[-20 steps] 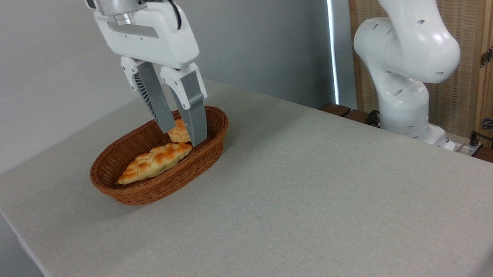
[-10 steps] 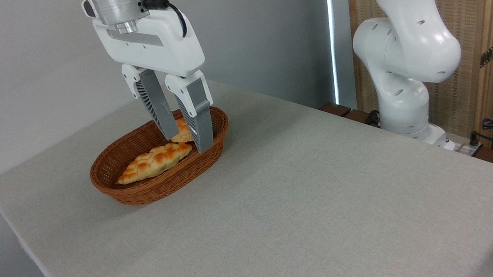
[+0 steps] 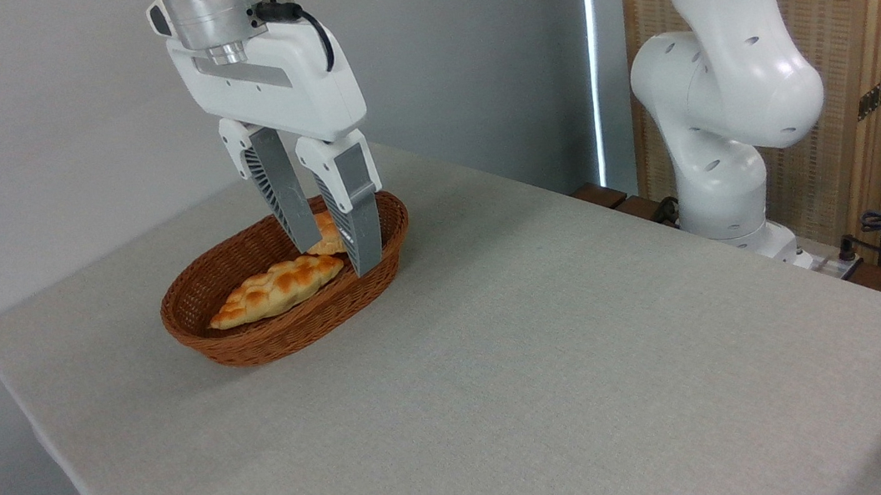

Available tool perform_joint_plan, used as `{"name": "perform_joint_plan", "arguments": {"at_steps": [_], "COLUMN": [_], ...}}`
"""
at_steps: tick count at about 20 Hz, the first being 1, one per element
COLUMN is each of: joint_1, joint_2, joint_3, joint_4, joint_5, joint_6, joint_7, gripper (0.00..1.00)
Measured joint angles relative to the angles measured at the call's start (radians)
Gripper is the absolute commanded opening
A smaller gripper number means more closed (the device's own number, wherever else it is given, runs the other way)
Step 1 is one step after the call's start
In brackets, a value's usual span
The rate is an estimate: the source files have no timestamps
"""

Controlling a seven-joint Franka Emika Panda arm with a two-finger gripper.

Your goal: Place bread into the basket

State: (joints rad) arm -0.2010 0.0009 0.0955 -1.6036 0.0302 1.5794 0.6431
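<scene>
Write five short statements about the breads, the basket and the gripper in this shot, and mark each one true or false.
1. The basket holds two breads. True.
2. The long braided loaf lies on the table beside the basket. False: it lies inside the basket.
3. The gripper is above the basket's right end. True.
4. The small bun shows between the gripper's fingers. True.
5. The basket is tipped on its side. False: it sits upright.

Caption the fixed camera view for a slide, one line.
Gripper straddles the small bun lying beside a braided loaf in the wicker basket.
</scene>
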Motion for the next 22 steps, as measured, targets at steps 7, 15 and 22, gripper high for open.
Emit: {"name": "perform_joint_plan", "arguments": {"at_steps": [7,15,22], "joint_1": [0.0,0.0,0.0], "joint_2": [0.0,0.0,0.0], "joint_3": [0.0,0.0,0.0], "joint_4": [0.0,0.0,0.0], "joint_5": [-0.011,-0.015,-0.018], "joint_6": [-0.003,-0.003,-0.003], "joint_7": [0.001,0.001,0.001], "gripper": [1.0,1.0,1.0]}}
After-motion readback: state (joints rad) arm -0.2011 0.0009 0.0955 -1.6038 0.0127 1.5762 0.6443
